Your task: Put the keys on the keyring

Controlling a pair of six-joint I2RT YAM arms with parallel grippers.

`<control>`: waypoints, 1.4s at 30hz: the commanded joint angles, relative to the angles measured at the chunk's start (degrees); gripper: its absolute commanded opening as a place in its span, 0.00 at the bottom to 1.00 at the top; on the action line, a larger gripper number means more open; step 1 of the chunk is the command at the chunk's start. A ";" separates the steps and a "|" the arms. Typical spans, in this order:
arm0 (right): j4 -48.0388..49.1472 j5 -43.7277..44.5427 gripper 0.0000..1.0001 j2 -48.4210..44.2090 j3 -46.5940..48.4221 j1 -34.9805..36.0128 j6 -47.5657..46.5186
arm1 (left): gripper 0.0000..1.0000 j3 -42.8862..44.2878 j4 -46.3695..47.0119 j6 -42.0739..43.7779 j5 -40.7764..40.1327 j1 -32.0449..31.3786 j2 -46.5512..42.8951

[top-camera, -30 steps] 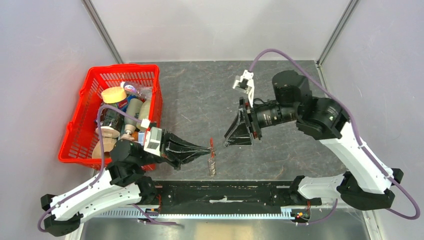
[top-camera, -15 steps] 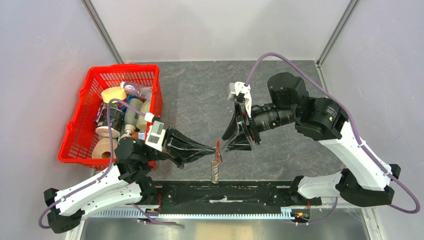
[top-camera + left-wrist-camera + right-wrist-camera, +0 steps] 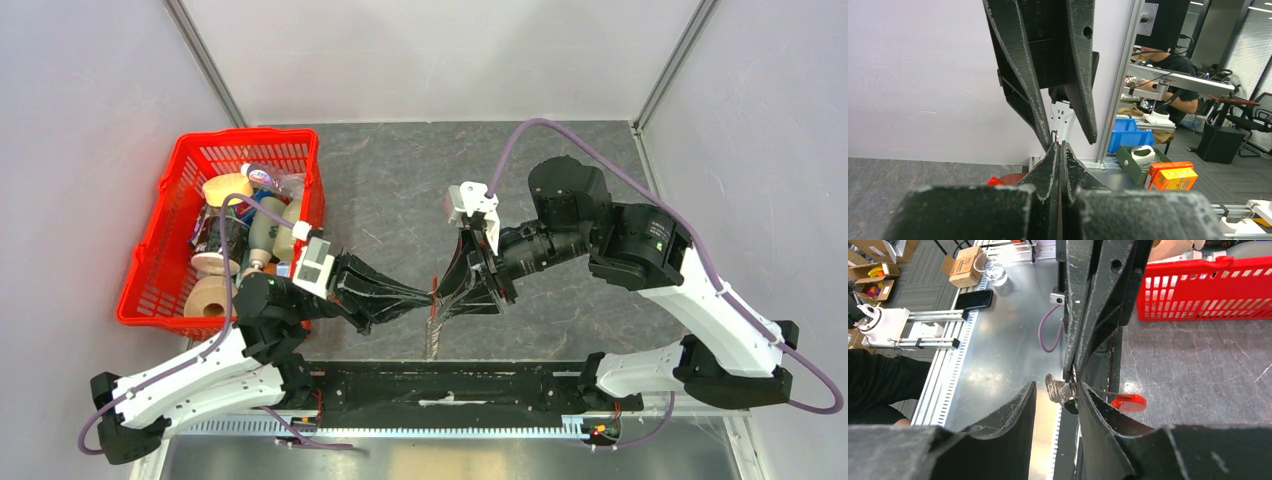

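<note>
Keyring (image 3: 432, 335): one grey metal loop edged with small rings, hanging in the air to the right of the red basket (image 3: 250, 137), off its near right corner and above the table (image 3: 400, 190).
Long axis: seen from above, the keyring runs from its gripped upper end toward the near edge of the table, level with the basket's near side; it seems to dangle freely.
Left pincer (image 3: 428, 296): closed tight on the upper end of the keyring, reaching out rightward from beside the basket.
Right pincer (image 3: 452, 292): about half open and gripping nothing; it sits on the far side of the keyring from the basket, pointing back toward it. In its wrist view the ring cluster lies between its two fingers; whether they touch it cannot be told.
Red strip (image 3: 1129, 402): one, sticking out at the gripped end.
Keys: cannot be made out apart from the rings.
Deciding relation: the left pincer is nearer, since it holds the keyring. The right pincer meets it tip to tip, so any threading likely depends on closing squarely across that upper end.
Count: one keyring, one red strip, two pincers, one basket; keys not countable.
</note>
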 commanded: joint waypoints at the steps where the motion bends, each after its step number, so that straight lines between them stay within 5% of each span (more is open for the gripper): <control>1: 2.73 1.39 0.42 -0.05 2.23 1.67 -1.44 | 0.02 0.42 5.07 -2.30 -0.27 -0.08 0.41; 22: 2.43 4.40 0.17 -1.20 3.03 3.78 -1.44 | 0.02 -0.22 8.06 -3.35 0.43 -0.08 0.07; 26: 2.56 4.85 0.01 -1.47 2.90 3.87 -1.18 | 0.02 -0.22 8.90 -3.73 0.60 -0.09 0.28; 33: 0.38 6.61 0.00 -0.88 5.19 3.94 -0.76 | 0.02 0.74 7.04 -4.16 1.20 -0.09 0.26; 38: -5.84 7.21 0.00 1.28 9.21 3.95 -1.01 | 0.33 4.97 -5.30 -2.19 1.77 -0.06 -0.63; 42: -8.22 6.96 0.00 1.41 9.57 3.96 -0.74 | 0.42 9.46 -16.27 0.44 1.94 -0.03 -1.68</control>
